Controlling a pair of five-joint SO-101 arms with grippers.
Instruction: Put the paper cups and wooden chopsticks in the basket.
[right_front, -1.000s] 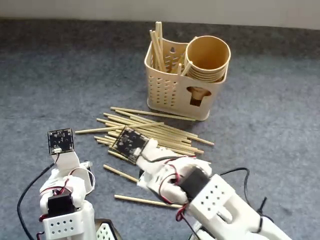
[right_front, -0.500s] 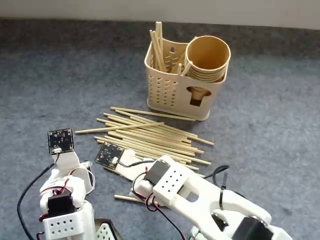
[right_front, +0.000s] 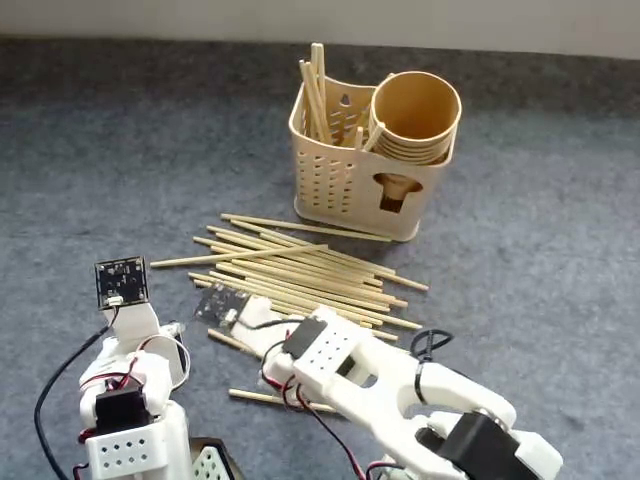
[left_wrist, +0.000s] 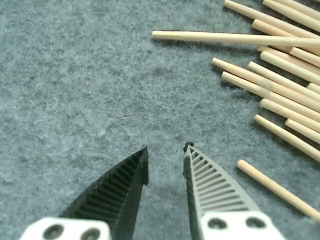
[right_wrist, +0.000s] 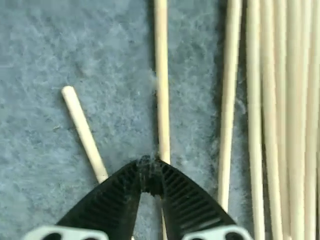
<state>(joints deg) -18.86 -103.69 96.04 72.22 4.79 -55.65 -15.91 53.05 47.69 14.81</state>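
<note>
The cream basket (right_front: 345, 185) stands at the back and holds stacked paper cups (right_front: 415, 110) and a few upright chopsticks (right_front: 317, 85). A pile of wooden chopsticks (right_front: 300, 268) lies on the carpet in front of it. My right gripper (right_wrist: 150, 164) is shut, low over the pile's near-left edge. A chopstick (right_wrist: 161, 75) runs straight under its meeting tips, and a loose one (right_wrist: 82, 130) lies beside them. My left gripper (left_wrist: 166, 150) is open over bare carpet, with chopstick ends (left_wrist: 280, 95) just beyond one finger.
Two loose chopsticks (right_front: 240, 345) (right_front: 270, 400) lie near the right arm (right_front: 400, 400). The left arm (right_front: 125, 390) sits at the near left. Grey carpet stretches free to the left and right of the basket.
The right arm has come down by the loose chopsticks. The left arm has kept still.
</note>
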